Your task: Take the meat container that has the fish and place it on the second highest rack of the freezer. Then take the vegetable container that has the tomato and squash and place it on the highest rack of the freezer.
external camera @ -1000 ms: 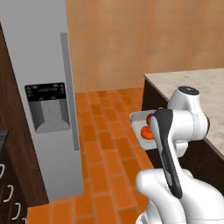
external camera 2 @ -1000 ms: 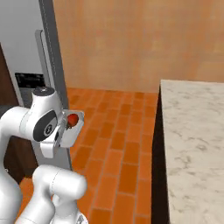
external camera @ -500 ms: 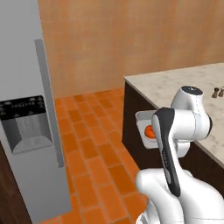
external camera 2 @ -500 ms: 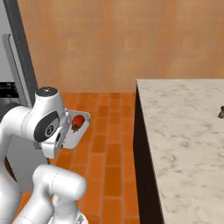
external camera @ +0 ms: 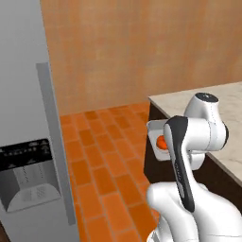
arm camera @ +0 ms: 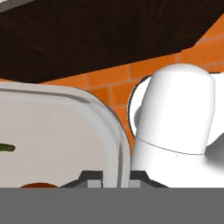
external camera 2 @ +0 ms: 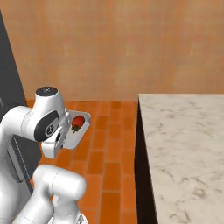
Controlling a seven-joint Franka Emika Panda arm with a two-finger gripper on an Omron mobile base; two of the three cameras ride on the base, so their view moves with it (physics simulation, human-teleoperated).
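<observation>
View: against the pictures of a second ago, the whole scene has slid in both base views; we read that as the base turning or driving, not as things moving. The marble counter [external camera 2: 183,148] now sits nearer and larger on the right.

Freezer: the freezer [external camera: 28,132] stands at the far left of the left base view, door shut as far as we can see, with its long bar handle and dispenser panel facing us. Its racks are hidden from us.

Meaning for the task: we judge this a carry leg, the second container on its way to the highest rack; the door would need to be open first.

Vegetable container: the white tray [external camera 2: 78,131] rides tucked close to the arm's upper joints, above the brick floor [external camera: 108,160].

Contents: the orange squash [external camera: 162,141] shows in the left base view, the red tomato [external camera 2: 78,121] in the right base view; both lie inside the tray.

Pincer: the gripper [arm camera: 117,177] is clamped on the tray's rim, one fingertip either side of the wall.
</observation>
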